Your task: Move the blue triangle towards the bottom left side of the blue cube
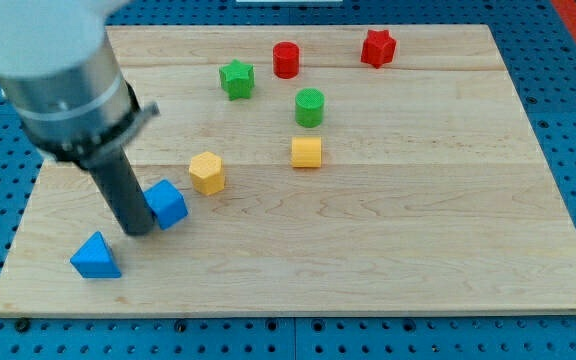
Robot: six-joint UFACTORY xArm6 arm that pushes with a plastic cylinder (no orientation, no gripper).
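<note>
The blue triangle (95, 256) lies near the board's bottom left corner. The blue cube (169, 203) sits up and to the right of it. My tip (137, 230) is at the end of the dark rod, touching or almost touching the blue cube's left side, above and to the right of the blue triangle and apart from it.
A yellow hexagonal block (207, 172) sits just right of the blue cube. A yellow cube (307, 152), green cylinder (309, 107), green star (236, 78), red cylinder (286, 59) and red star (378, 47) lie further up. The wooden board (418, 250) ends near the triangle.
</note>
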